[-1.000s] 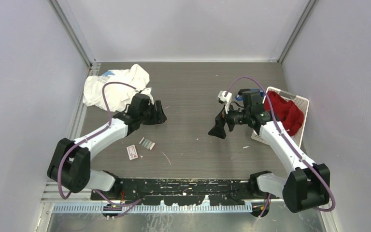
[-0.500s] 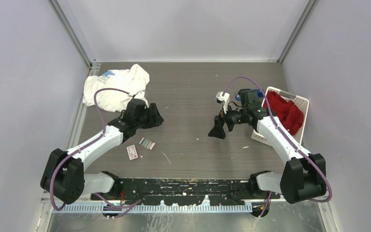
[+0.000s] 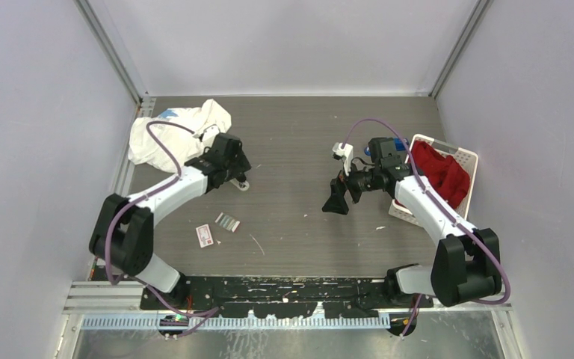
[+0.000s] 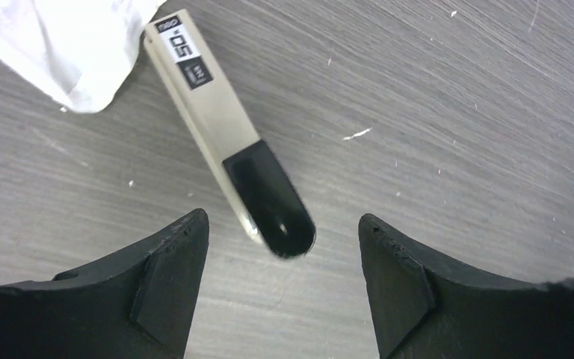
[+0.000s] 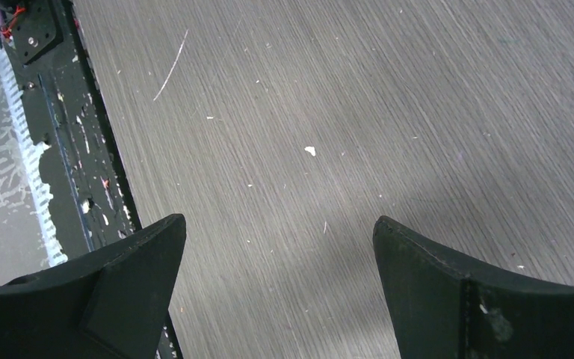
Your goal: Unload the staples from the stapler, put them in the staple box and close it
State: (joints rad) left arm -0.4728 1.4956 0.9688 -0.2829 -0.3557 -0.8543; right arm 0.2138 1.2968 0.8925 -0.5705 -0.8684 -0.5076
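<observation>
- While its jaws stand well apart with nothing gripped, the left claw (image 4: 282, 219) hovers low over the stapler (image 4: 217, 127). The stapler's black end lies between the two fingertips and touches neither.
- The stapler's beige body runs away from the claw toward a white cloth (image 4: 60, 52). A corner of the cloth sits just beside the labelled end, and the rest is cut off by the frame.
- From above, this claw hides nearly all of the stapler, and only a pale bit shows beside it, in the far-left part of the surface (image 3: 291, 142).
- Whether any strip sits inside the stapler cannot be made out.
- The staples (image 3: 229, 222) lie loose toward the near edge, left of centre and well apart from the stapler. A small white-and-red box (image 3: 205, 235) is just beside them. They are too small to count.
- The right claw (image 5: 278, 222) gapes wide and holds nothing, above bare grain right of centre.
- A white basket (image 3: 469, 158) sits at the right edge holding a red cloth (image 3: 441, 173), and the right arm partly covers it.
- Open surface stretches between the two claws and on to the far edge.
</observation>
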